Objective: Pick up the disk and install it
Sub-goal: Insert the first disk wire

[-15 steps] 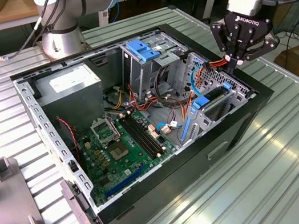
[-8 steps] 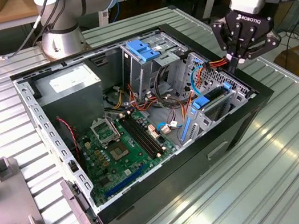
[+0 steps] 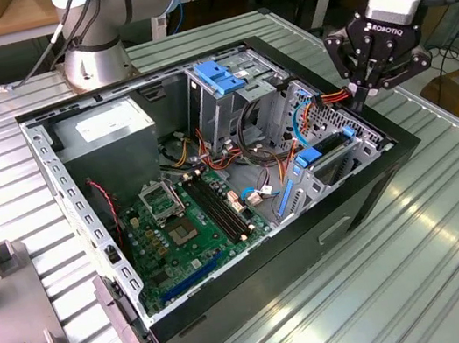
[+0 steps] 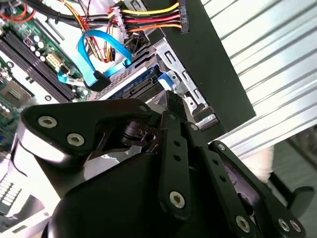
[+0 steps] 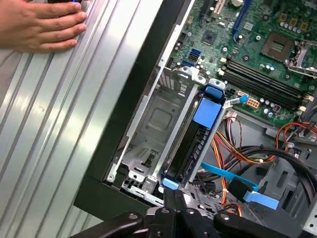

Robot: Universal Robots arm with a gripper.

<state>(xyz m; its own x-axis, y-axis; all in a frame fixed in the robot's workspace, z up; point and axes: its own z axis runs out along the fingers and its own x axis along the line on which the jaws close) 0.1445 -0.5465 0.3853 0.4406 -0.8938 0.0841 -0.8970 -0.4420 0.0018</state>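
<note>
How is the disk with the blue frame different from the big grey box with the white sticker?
The disk is thin and stands on edge in its slot; the big grey box is chunky and sits in a corner. The disk has a bright blue frame; the big grey box has a white label on top. Both sit inside the open computer case.

The disk [image 5: 194,141] stands on edge, seated in a slot of the metal drive cage [image 5: 153,124] at the computer case's corner. Its dark body is framed by a bright blue carrier rail with a blue tab at one end.
</note>
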